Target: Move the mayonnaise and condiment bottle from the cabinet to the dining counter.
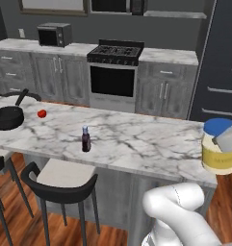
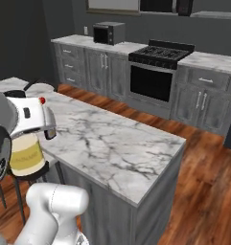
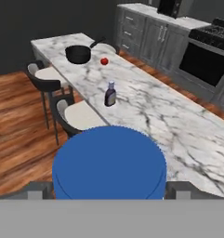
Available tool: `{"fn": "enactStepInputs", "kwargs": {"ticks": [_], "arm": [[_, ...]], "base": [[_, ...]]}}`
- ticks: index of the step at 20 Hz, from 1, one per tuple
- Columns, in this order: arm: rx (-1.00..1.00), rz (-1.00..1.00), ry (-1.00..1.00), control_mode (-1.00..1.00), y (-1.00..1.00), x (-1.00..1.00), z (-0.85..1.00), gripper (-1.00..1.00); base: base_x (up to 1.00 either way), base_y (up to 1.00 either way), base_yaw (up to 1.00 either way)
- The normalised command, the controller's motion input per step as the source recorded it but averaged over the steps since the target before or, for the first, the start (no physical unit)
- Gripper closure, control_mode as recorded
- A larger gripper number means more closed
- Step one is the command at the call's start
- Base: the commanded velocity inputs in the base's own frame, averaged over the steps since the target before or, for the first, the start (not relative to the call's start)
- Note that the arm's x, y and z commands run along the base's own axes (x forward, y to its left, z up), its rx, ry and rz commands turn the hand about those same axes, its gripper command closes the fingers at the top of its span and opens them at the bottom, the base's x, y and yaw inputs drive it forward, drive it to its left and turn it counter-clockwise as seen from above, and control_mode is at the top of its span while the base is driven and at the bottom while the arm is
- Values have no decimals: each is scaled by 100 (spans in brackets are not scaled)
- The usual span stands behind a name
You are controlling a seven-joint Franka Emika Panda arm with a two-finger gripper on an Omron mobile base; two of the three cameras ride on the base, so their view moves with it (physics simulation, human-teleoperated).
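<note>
The mayonnaise [image 1: 217, 156] is a pale yellow jar with a blue lid [image 3: 108, 162], and it hangs at the near right end of the dining counter [image 1: 136, 139]. My gripper [image 1: 223, 143] is shut on it from above, a finger tip [image 3: 178, 189] on each side of the lid. In the right base view the jar [image 2: 26, 160] sits under the white hand, beside the counter's near edge [image 2: 88, 167]. The condiment bottle [image 1: 86, 139], dark with a blue cap, stands upright on the marble top [image 3: 110, 94], well left of the jar. The cabinet is in view along the back wall.
A black pan [image 1: 6, 117] and a small red fruit [image 1: 42, 113] lie at the counter's left end. Black stools [image 1: 64, 178] line its near side. Beyond a wood-floor aisle stand a stove [image 1: 115, 53], a microwave [image 1: 54, 33] and a dark tall unit [image 1: 223, 72].
</note>
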Motion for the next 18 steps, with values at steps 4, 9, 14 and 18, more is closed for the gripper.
{"fn": "enactStepInputs", "kwargs": {"ticks": [4, 9, 14, 18], "arm": [[19, 41, -2, -100, -36, 37, 0, 100], [14, 29, 0, -100, -15, 70, -10, 100], [13, 21, 6, -100, -3, 92, -20, 100], [0, 16, 10, -100, 10, 89, -24, 100]], "base": [[0, 0, 0], [0, 0, 0], [0, 0, 0], [0, 0, 0]]}}
